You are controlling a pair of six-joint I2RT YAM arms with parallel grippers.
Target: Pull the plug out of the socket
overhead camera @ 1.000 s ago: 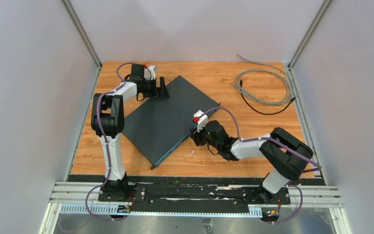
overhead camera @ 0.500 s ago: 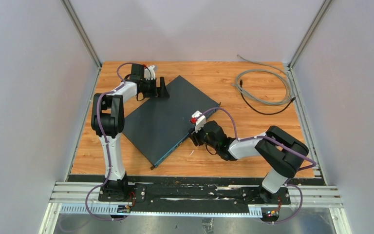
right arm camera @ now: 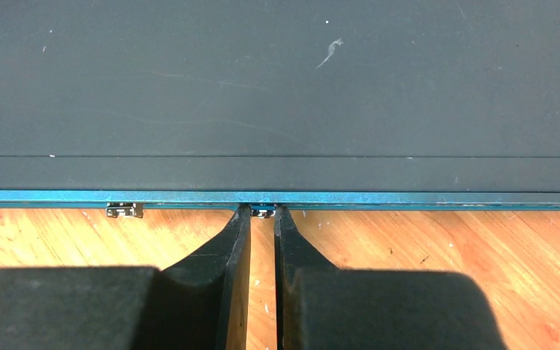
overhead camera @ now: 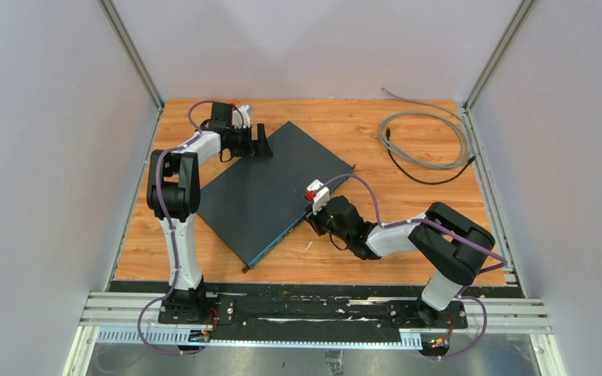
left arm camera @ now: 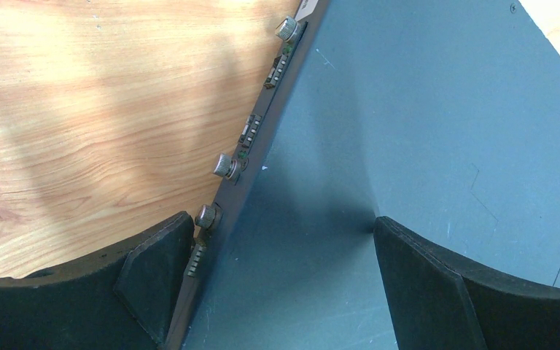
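Observation:
A flat dark device [overhead camera: 270, 192] lies at an angle on the wooden table. Its blue front edge [right arm camera: 408, 197] carries the sockets. In the right wrist view a small plug [right arm camera: 262, 212] sticks out of that edge. My right gripper [right arm camera: 262, 219] is shut on this plug, its fingertips [right arm camera: 242, 226] pressed against the front edge. From above, the right gripper [overhead camera: 311, 219] sits at the device's near right side. My left gripper [left arm camera: 277, 270] is open and straddles the device's far left corner [overhead camera: 262, 142], one finger [left arm camera: 153, 277] beside the back panel with thumbscrews [left arm camera: 224, 166].
A second small connector [right arm camera: 124, 210] sits in the front edge left of the held plug. A coil of grey and black cable [overhead camera: 427, 141] lies at the back right of the table. Grey walls close in both sides and the back.
The right gripper's fingers have closed in on the plug and the arm has edged slightly toward the device's front edge. The left arm has not moved.

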